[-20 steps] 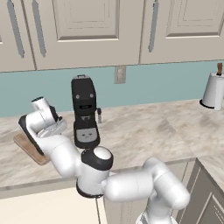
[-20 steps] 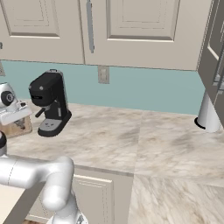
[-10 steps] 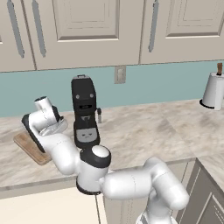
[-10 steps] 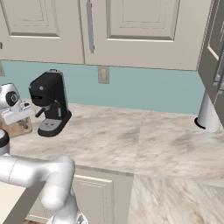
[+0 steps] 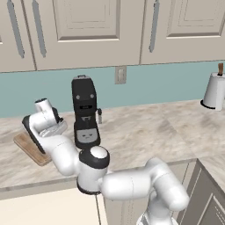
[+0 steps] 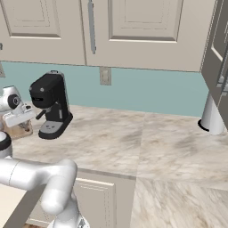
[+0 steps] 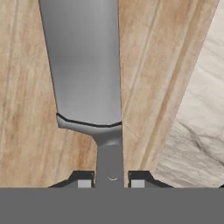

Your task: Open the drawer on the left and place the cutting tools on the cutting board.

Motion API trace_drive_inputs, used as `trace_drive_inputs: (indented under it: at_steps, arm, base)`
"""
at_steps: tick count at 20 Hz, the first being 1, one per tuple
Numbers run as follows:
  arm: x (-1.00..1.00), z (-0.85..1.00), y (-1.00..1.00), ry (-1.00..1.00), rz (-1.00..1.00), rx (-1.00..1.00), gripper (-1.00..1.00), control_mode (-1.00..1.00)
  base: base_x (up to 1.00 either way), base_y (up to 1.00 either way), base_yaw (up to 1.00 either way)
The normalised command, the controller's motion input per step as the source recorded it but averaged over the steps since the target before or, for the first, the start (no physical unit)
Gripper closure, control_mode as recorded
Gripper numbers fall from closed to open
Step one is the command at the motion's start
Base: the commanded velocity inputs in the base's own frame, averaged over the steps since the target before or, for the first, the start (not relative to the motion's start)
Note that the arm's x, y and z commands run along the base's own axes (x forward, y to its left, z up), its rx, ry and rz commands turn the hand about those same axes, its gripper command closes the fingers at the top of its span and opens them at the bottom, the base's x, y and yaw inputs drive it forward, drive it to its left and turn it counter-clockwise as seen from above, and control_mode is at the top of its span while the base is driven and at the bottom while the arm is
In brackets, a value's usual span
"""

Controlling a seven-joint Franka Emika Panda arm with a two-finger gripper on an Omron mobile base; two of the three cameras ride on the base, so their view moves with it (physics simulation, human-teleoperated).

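Over the cutting board [image 7: 26, 109], at the left end of the counter [image 5: 149, 132]: my gripper [image 7: 108, 183] points down at the plank grain, with the knife [image 7: 87, 65] running away from my fingertips across the wood. My two fingertips [image 7: 84, 180] stand on either side of the knife's narrow neck, not yet closed on it, with a small gap visible. The blade looks grey and broad from this close; I cannot tell whether it touches the board or hangs just above it. The board's edge runs diagonally at the right of the hand view, marbled counter beyond it.

From the left base view, my hand [image 5: 44, 121] is low above the board [image 5: 30, 149], which lies flat beside the black coffee machine [image 5: 85, 112], to its left. My arm covers most of the board; only its near corner shows. From the right base view, my hand [image 6: 15, 111] is at the frame's left edge, the coffee machine [image 6: 51, 104] just beside it.

A paper towel roll [image 5: 215, 90] stands well apart at the counter's far right.
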Motion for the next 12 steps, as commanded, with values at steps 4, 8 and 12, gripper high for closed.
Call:
trace_drive_inputs:
  at_steps: [4,8,12]
  arm:
    - [0.24,-0.11,0.18,0.0,0.0,0.02,1.0,-1.0]
    - [0.19,-0.17,0.18,0.0,0.0,0.01,1.0,-1.0]
    - [0.02,-0.27,0.28,0.01,0.0,0.0,-1.0,-1.0]
  base:
    - [0.0,0.0,0.0]
    - [0.0,0.0,0.0]
    - [0.0,0.0,0.0]
